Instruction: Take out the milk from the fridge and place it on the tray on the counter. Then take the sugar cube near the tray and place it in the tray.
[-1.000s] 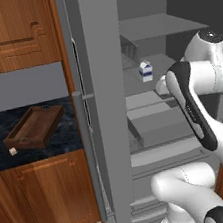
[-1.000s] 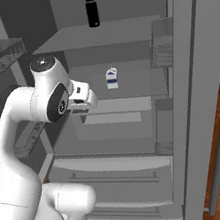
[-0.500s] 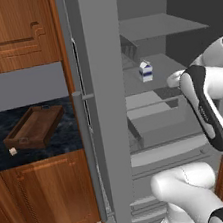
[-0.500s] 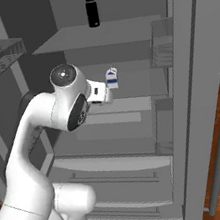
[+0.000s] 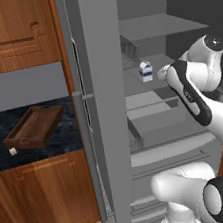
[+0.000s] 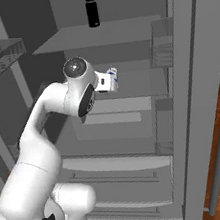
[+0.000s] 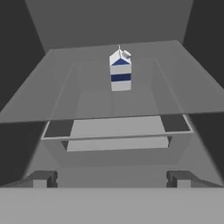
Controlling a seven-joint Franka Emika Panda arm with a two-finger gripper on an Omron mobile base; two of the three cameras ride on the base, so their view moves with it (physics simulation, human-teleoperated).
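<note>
1. fridge (image 5: pixel 108 109) stood open, its grey door edge-on in the left base view, with a long vertical handle (image 5: pixel 85 137) on it.
2. milk (image 7: pixel 120 70) stood upright on a grey fridge shelf (image 7: pixel 87 100), blue band facing the hand camera, at about 12 o'clock from the fingertips and well apart from them.
3. gripper (image 7: pixel 111 178) was spread wide, fingertips (image 7: pixel 41 179) at the bottom corners of the hand view, nothing between them.
4. in the left base view the milk (image 5: pixel 146 71) sat at about 9 o'clock from the white hand, near it but not touching.
5. in the right base view the milk (image 6: pixel 112 78) was partly hidden behind the wrist, so only its right side showed.
6. a black bottle (image 6: pixel 91 9) stood upright on the higher shelf, at about 12 o'clock from the milk.
7. a wire door bin (image 6: pixel 1 56) hung at the upper left of the right base view.
8. tray (image 5: pixel 35 126) lay on the counter (image 5: pixel 61 136), left of the fridge door, nothing visible in it.
9. sugar cube (image 5: pixel 12 152) sat on the counter at about 7 o'clock from the tray, just beside its near corner; contact too small to tell.
10. brown wooden cabinets (image 5: pixel 11 32) were above and below the counter.
11. grey drawers (image 6: pixel 117 171) sat below the fridge shelves.
</note>
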